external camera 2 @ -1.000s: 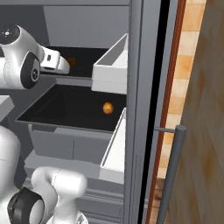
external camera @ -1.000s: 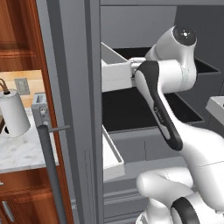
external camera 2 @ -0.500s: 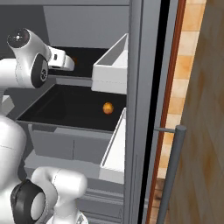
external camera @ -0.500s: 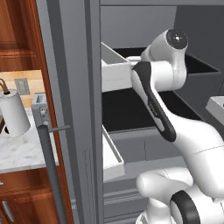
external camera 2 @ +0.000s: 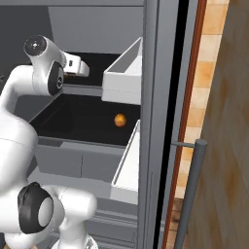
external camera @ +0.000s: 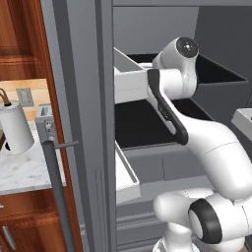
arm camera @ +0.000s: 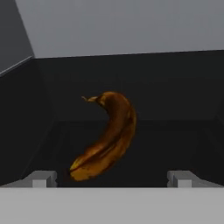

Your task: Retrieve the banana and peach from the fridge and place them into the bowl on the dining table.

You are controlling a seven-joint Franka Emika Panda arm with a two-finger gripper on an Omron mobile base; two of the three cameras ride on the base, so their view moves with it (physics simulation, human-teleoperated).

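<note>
1. Right now the gripper (arm camera: 111,177) is reaching into the open fridge (external camera: 83,123) at upper-shelf level, and its two fingertips (arm camera: 41,178) stand wide apart with nothing between them
2. Seen from the hand view, the banana (arm camera: 107,135) lies on the dark shelf ahead of the tips, in line with the gap and a little toward the tip at 8 o'clock; it is apart from both tips
3. Its stem end points to about 11 o'clock in that view, its blunt end to about 7 o'clock, and its skin is dark yellowish-brown
4. From the right base view, the peach (external camera 2: 120,120) sits on the lower dark shelf, at roughly 5 o'clock from the hand (external camera 2: 76,66) and well apart from it
5. That peach is near the white door bin (external camera 2: 124,73) that hangs above it at about 12 o'clock, and just beside a second bin (external camera 2: 129,163) at 5 o'clock
6. Over in the left base view, the arm (external camera: 170,106) bends up and into the shelf space, past a white bin (external camera: 129,81) at its 9 o'clock
7. Farther out at 9 o'clock, a pale cylinder (external camera: 15,127) stands on a marble counter (external camera: 24,172); I cannot tell what it is
</note>
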